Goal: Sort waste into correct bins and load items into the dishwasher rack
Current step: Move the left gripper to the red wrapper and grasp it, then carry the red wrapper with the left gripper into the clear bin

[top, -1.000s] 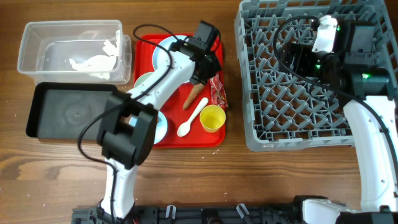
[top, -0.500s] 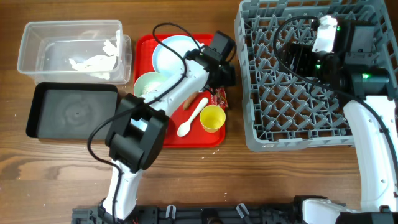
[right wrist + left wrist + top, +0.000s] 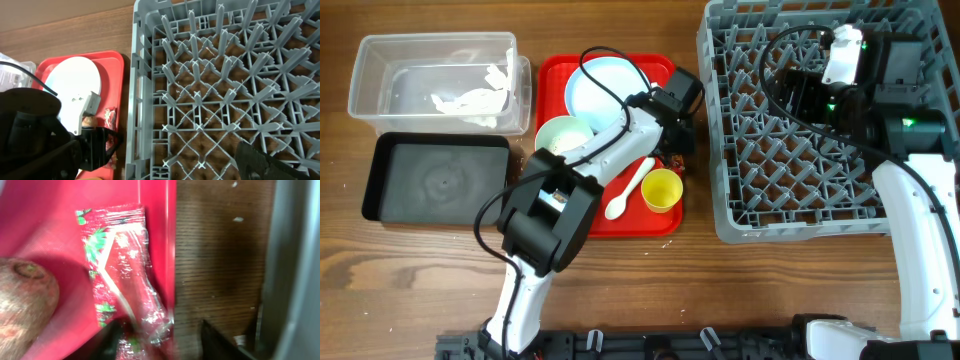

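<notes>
**Left tool (image 3: 162, 342) shifting to the right edge of the red tray (image 3: 50, 210)**

Having travelled rightward from the tray's middle, it is now hanging over the tray's right rim, next to the wooden surface (image 3: 220, 255). Its fingers are standing spread and released, with the lower end of the red snack wrapper (image 3: 125, 275) lying between them. The carrot-shaped food piece (image 3: 22, 305) is resting just beside the wrapper. The right tool (image 3: 795, 95) is hovering over the dishwasher rack (image 3: 800, 230); it is fully open.
</notes>
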`<state>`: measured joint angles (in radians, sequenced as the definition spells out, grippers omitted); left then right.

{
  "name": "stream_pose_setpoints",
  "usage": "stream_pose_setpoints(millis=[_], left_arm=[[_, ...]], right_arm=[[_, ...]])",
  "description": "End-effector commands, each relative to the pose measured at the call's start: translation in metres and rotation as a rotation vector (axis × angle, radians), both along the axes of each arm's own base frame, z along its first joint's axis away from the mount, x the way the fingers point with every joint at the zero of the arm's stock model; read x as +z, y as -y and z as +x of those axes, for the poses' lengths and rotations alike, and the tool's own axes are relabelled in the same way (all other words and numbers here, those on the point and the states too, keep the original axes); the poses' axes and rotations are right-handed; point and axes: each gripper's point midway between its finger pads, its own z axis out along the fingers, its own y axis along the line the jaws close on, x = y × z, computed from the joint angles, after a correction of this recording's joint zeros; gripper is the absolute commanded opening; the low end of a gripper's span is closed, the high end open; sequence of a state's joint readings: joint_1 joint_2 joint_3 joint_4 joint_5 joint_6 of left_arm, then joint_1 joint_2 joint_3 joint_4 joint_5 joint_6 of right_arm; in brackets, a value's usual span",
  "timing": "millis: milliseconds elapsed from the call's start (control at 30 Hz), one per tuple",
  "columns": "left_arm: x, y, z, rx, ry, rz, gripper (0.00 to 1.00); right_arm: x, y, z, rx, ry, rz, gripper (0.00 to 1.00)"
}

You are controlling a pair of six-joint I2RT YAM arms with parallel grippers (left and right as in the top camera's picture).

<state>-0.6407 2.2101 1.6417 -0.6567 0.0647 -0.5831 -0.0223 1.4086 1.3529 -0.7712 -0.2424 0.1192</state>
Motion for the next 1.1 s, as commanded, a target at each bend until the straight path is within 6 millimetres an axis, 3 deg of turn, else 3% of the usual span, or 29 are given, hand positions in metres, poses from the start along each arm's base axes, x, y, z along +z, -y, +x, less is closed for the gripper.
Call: stream_pose_setpoints(millis=[0, 100, 300, 433, 533, 800, 867, 900, 933, 967, 1000, 1067], left_arm=[[-0.014, -0.003, -0.002, 0.002, -0.011, 0.028, 0.35], [-0.014, -0.003, -0.002, 0.002, -0.011, 0.028, 0.23], [-0.009, -0.002, 0.000, 0.002, -0.004, 0.018, 0.17], [0.016, 0.003, 0.006, 0.003, 0.045, -0.018, 0.16], [0.034, 0.005, 0.008, 0.003, 0.074, -0.040, 0.06], [0.042, 0.005, 0.009, 0.004, 0.085, -0.049, 0.04], [0.072, 0.000, 0.015, 0.018, 0.133, -0.083, 0.04], [0.097, -0.009, 0.022, 0.041, 0.173, -0.110, 0.04], [0.133, -0.028, 0.034, 0.085, 0.236, -0.147, 0.04], [0.157, -0.046, 0.043, 0.124, 0.281, -0.167, 0.04], [0.186, -0.078, 0.056, 0.195, 0.346, -0.176, 0.04], [0.210, -0.137, 0.075, 0.335, 0.435, -0.115, 0.04]], right_arm=[[0.001, 0.000, 0.003, -0.011, -0.001, 0.002, 1.00], [0.001, 0.000, 0.003, -0.011, -0.001, 0.002, 1.00], [0.001, 0.000, 0.003, -0.011, -0.001, 0.002, 1.00], [0.002, 0.000, 0.003, -0.011, -0.001, 0.002, 1.00], [0.002, 0.000, 0.003, -0.011, -0.001, 0.002, 1.00], [0.001, 0.000, 0.003, -0.011, -0.001, 0.002, 1.00], [0.001, 0.000, 0.003, -0.011, -0.002, 0.001, 1.00], [0.001, 0.000, 0.002, -0.011, -0.003, 0.002, 1.00], [0.001, 0.000, 0.002, -0.011, -0.003, 0.002, 1.00], [0.001, 0.000, 0.002, -0.011, -0.003, 0.002, 1.00], [0.001, 0.000, 0.002, -0.011, -0.003, 0.002, 1.00], [0.001, 0.000, 0.002, -0.011, -0.003, 0.002, 1.00]])
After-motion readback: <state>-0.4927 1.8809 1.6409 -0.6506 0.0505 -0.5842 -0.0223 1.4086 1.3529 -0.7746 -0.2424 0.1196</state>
